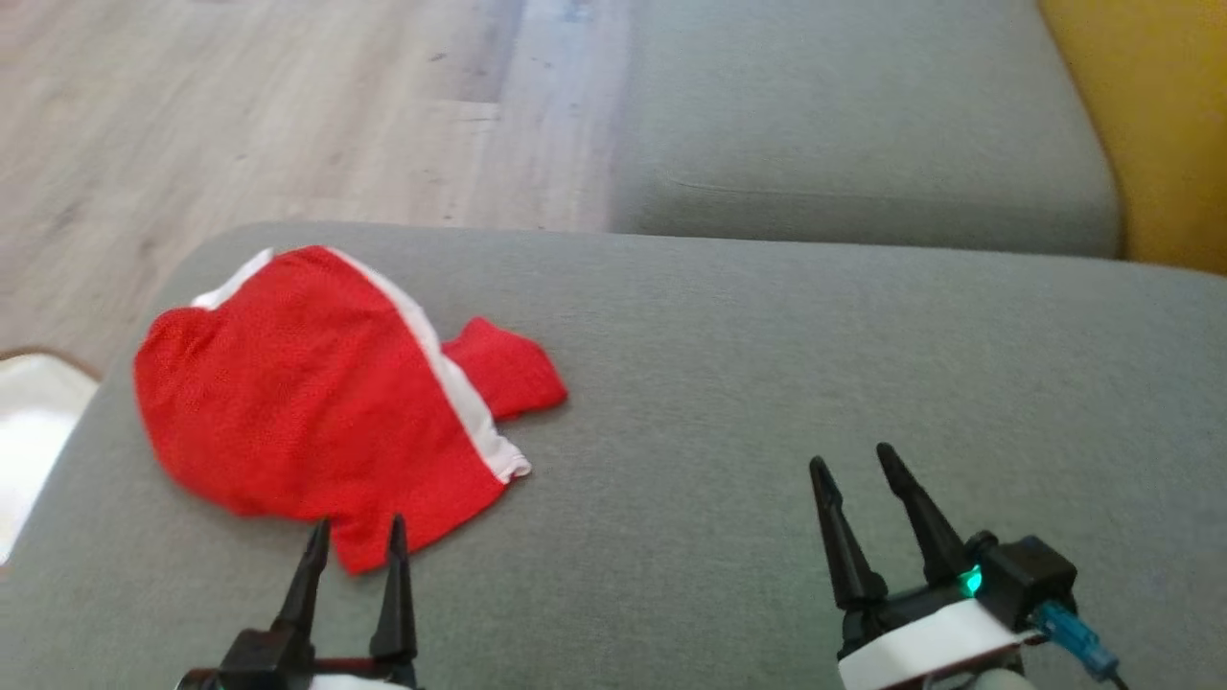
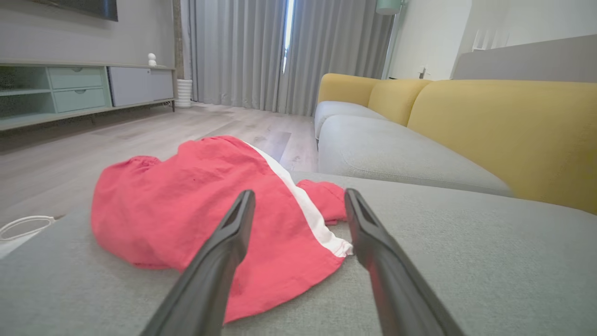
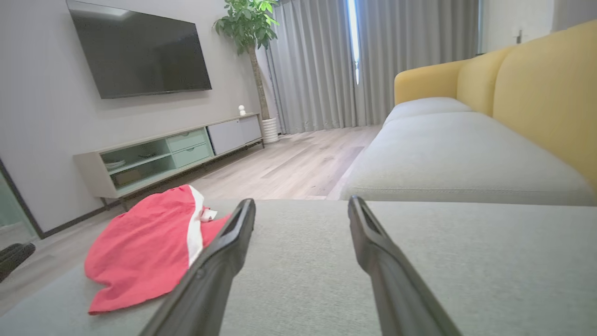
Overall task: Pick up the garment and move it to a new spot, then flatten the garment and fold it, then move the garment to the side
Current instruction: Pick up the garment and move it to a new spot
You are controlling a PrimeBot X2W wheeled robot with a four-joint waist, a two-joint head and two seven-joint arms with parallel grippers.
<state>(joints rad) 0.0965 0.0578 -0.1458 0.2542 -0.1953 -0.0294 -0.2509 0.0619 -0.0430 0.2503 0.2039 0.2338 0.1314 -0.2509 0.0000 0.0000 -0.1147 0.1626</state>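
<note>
A red garment (image 1: 307, 402) with a white side stripe lies crumpled on the left part of a grey sofa cushion (image 1: 767, 383). My left gripper (image 1: 357, 530) is open, its fingertips right at the garment's near edge. In the left wrist view the garment (image 2: 196, 205) spreads just beyond the open left gripper (image 2: 298, 196). My right gripper (image 1: 848, 463) stands open over bare cushion, well to the right of the cloth. In the right wrist view the garment (image 3: 144, 247) lies to the left of the open right gripper (image 3: 301, 203).
A second grey seat cushion (image 1: 863, 125) lies beyond, with a yellow backrest (image 1: 1160, 125) at the right. Wooden floor (image 1: 240, 105) runs past the cushion's far left edge. A TV stand (image 3: 163, 154) and wall TV (image 3: 140, 56) stand across the room.
</note>
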